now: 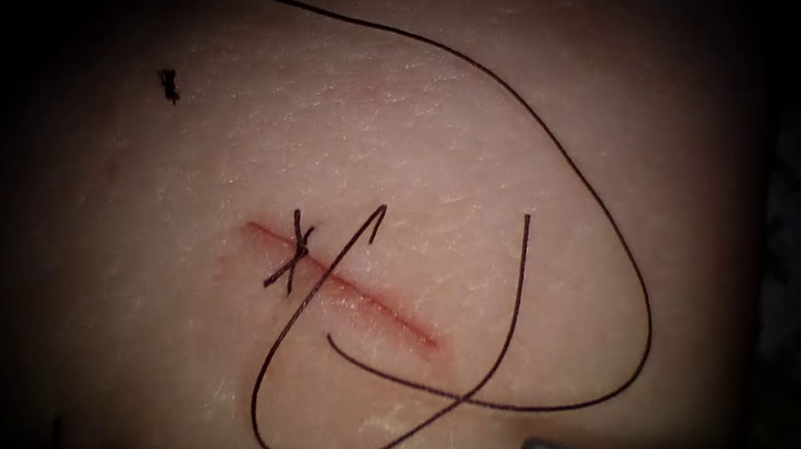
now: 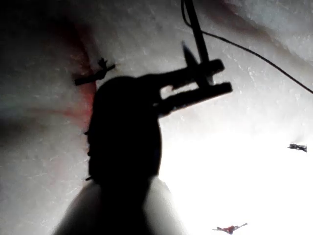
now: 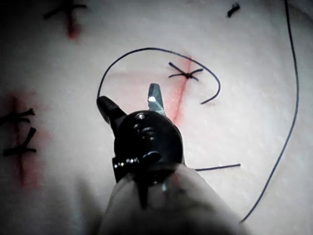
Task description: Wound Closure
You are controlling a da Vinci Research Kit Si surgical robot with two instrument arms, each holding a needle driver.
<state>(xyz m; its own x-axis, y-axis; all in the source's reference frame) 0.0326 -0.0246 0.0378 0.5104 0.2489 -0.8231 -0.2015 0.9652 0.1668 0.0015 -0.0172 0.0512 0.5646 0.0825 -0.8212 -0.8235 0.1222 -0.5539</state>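
No writing could be read anywhere: no letters, numbers, brand or sign showed on the tissue (image 1: 470,126), and none on either tool.
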